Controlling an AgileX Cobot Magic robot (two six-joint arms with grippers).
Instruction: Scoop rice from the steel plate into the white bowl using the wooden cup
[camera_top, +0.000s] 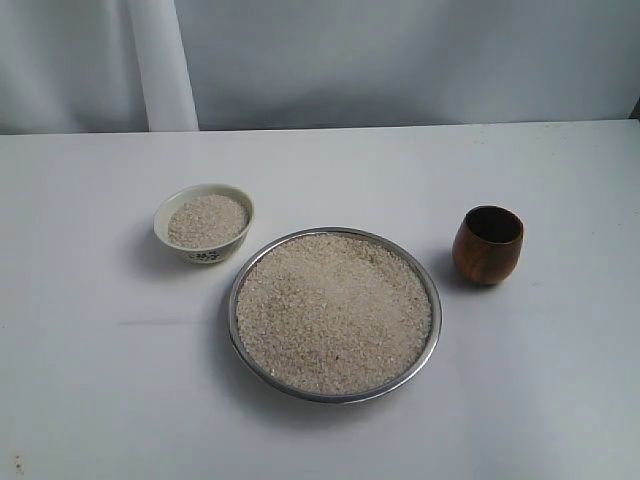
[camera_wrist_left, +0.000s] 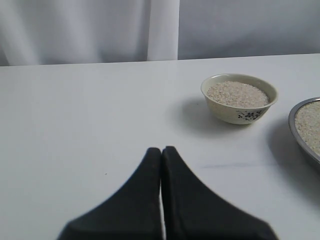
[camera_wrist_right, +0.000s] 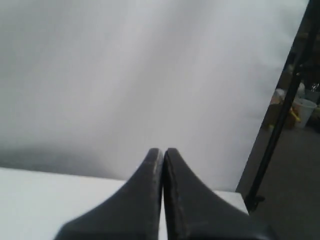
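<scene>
Tabletop (camera_top: 90, 400), white, bears steel plate (camera_top: 336, 398) before pale curtain (camera_top: 400, 60).

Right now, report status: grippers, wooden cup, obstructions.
Left gripper, right gripper shut, empty. Wooden cup upright beside steel plate, untouched. Rice fills plate; white bowl holds some. Nothing blocking cup.

Centre of tabletop (camera_top: 100, 380): steel plate (camera_top: 335, 398) holding rice (camera_top: 333, 312); white bowl (camera_top: 203, 254) just behind-left, likewise filled; wooden cup (camera_top: 487, 255) toward right edge.
</scene>
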